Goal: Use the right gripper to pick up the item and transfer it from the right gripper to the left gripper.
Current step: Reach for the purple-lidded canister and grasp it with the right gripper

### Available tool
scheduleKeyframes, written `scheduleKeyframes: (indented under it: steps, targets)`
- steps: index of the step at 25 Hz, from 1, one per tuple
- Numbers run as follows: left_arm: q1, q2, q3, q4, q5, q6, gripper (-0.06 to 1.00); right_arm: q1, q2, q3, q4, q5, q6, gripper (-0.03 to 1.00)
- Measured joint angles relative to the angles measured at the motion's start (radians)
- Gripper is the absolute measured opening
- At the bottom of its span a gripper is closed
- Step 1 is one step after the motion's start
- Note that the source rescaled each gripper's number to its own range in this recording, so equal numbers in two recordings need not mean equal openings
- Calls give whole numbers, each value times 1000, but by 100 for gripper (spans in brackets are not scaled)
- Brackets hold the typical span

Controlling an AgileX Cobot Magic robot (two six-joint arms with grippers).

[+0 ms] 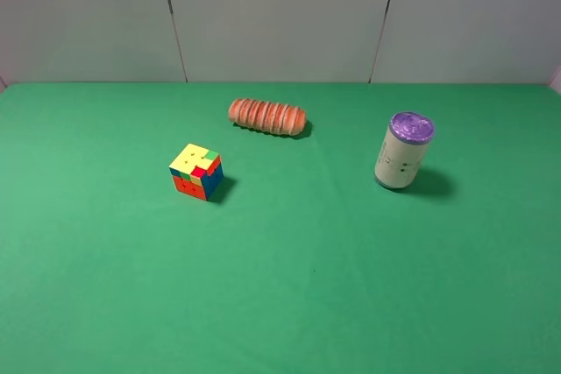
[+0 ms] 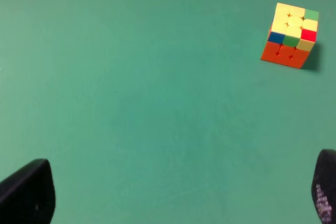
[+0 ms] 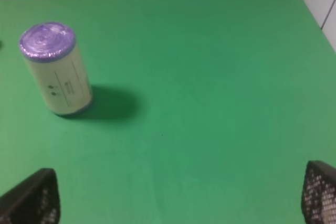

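The item, a cream-white can (image 1: 402, 152) with a purple top, stands upright on the green table at the right. In the right wrist view the can (image 3: 56, 70) is ahead of my right gripper (image 3: 181, 198) and off to one side; the black fingertips (image 3: 32, 200) stand wide apart with nothing between them. My left gripper (image 2: 178, 195) is open too, its fingertips (image 2: 29, 192) at the picture's lower corners over bare cloth. Neither arm shows in the exterior high view.
A multicoloured puzzle cube (image 1: 196, 172) sits left of centre and shows in the left wrist view as the cube (image 2: 291, 35). An orange ribbed roll (image 1: 267, 116) lies at the back centre. A pale wall (image 1: 280, 15) bounds the green table (image 1: 289, 286) behind.
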Motion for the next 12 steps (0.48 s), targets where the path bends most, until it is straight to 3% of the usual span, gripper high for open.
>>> scheduleKeyframes:
  steps: [12]
  targets:
    - [0,0,0,0,0,0,93,0,0,0,0,0,0,100]
